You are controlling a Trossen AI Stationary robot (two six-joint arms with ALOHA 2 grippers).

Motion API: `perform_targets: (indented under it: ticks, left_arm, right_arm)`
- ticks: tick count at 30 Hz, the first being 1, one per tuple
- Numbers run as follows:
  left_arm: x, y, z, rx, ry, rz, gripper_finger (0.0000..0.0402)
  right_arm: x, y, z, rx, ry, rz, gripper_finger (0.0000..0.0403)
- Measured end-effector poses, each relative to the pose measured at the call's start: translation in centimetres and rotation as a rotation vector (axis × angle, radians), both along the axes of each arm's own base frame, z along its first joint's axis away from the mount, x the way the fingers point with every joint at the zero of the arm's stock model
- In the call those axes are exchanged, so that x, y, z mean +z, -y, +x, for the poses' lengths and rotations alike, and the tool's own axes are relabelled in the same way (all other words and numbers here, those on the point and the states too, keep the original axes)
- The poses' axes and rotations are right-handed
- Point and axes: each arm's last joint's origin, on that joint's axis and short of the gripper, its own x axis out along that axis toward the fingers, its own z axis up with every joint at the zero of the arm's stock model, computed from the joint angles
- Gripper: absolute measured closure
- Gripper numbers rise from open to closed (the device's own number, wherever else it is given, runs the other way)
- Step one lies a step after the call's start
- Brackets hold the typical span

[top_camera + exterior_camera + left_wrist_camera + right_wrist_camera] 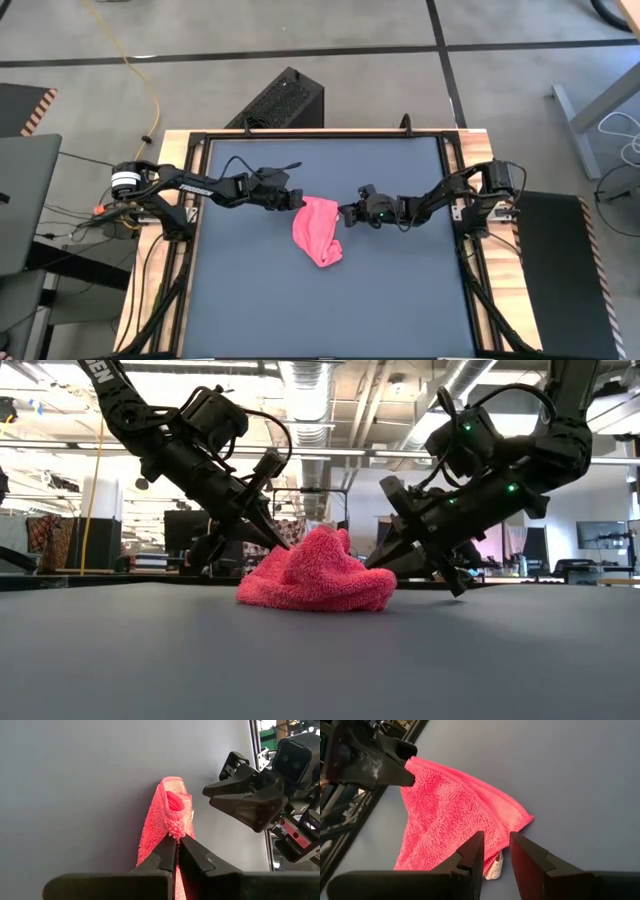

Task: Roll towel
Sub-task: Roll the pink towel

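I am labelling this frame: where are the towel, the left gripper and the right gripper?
towel (320, 232): high view, middle of the pink cloth.
left gripper (298, 203): high view, fingertips at the towel's corner.
right gripper (343, 213): high view, between its fingertips.

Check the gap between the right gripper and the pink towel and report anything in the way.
Nothing visible stands between them. The right gripper, jaws parted, sits right at the edge of the bright pink fluffy towel on the dark grey mat. The left gripper pinches the opposite edge.

White lettering on left arm (190, 184) too small to read; no other legible text
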Motion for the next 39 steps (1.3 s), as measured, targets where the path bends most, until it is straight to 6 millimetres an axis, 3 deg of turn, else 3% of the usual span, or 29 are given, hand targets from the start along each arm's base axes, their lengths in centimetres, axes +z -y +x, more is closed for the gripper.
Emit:
perform_targets:
  ticks: [20,26,31,39]
  left_arm:
    - [0.0,0.0,0.0,0.002,0.0,-0.003,0.0401]
    - [0.0,0.0,0.0,0.003,0.001,-0.006,0.0401]
    - [0.0,0.0,0.0,-0.008,0.007,-0.012,0.0401]
    - [0.1,0.1,0.0,-0.015,0.012,-0.02,0.0401]
  right_arm:
    - [-0.4,0.0,-0.1,0.017,-0.065,0.014,0.0282]
    - [0.3,0.0,1.9,0.049,-0.064,0.008,0.0282]
    - [-0.4,-0.1,4.3,0.15,-0.089,0.021,0.0282]
    - [0.1,0.4,4.5,0.148,-0.109,-0.005,0.0282]
